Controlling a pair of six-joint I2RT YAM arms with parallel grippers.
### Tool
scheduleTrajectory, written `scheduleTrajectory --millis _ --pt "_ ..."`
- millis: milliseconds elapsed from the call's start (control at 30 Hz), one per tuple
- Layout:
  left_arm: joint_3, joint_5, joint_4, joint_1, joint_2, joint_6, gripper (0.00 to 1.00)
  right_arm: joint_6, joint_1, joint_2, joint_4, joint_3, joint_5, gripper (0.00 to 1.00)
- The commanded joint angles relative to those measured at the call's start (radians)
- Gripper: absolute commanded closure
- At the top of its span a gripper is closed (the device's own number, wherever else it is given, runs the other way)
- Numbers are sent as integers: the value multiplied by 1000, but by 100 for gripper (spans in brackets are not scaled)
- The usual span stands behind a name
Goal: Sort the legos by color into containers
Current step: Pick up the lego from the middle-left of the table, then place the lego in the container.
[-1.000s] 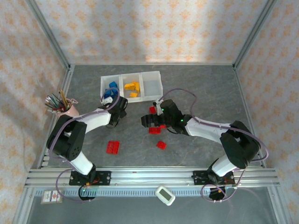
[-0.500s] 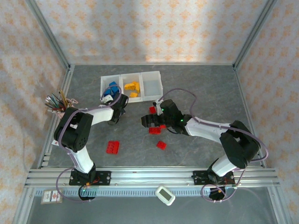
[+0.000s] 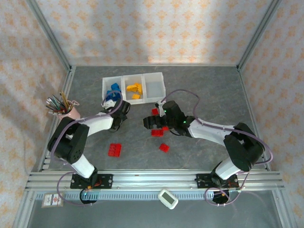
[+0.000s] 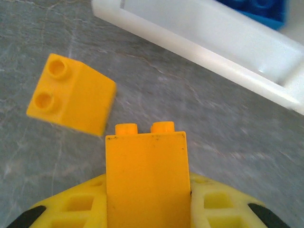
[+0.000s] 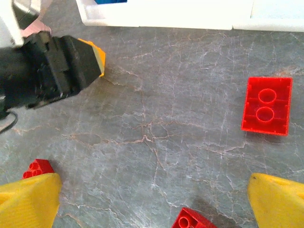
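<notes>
Left end effector (image 3: pixel 119 116), top view: it sits just short of the tray (image 3: pixel 142 74), near the left compartment. It's too small here for me to read the jaws. Right end effector (image 3: pixel 151 123) is off to its right, low over the table (image 3: pixel 213 95), with red bricks (image 3: pixel 157 132) close around it. A red double brick (image 3: pixel 114 149) lies toward the bases from my left end effector. In the tray, blue bricks (image 3: pixel 114 88) are in the left compartment and yellow bricks (image 3: pixel 134 89) in the middle. The right compartment looks bare.

Left wrist view: left end effector (image 4: pixel 146 206) is pinching a held yellow brick (image 4: pixel 145 175), studs pointing away from the wrist. A loose yellow brick (image 4: pixel 71 99) lies on the table ahead-left of the tips, apart from the held one. The tray wall (image 4: pixel 213 42) is ahead-right.

Right wrist view: right end effector (image 5: pixel 152 204) is spread wide with nothing gripped. One red brick (image 5: pixel 266 107) is ahead-right, a second red brick (image 5: pixel 190 221) lies low between the tips, and a third red brick (image 5: pixel 38 167) is right by the left finger. The left end effector (image 5: pixel 92 57) is ahead-left, yellow at its tip.

My call on progress:
- Blue looks done.
- Yellow is nearly done, with the held one and the loose one left.
- Red isn't started. Every red I see is on the table.
</notes>
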Motion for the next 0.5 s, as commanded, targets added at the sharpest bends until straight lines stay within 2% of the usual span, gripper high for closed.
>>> scheduleTrajectory --millis 0,233,467 --pt "-13 -15 -54 -47 -87 4 69 32 -17 -24 -11 41 36 0" --pt "83 27 -50 -83 -148 83 69 95 -93 -29 -34 67 39 0" --pt "357 -18 -93 -67 55 186 69 137 -145 -41 -4 56 71 0"
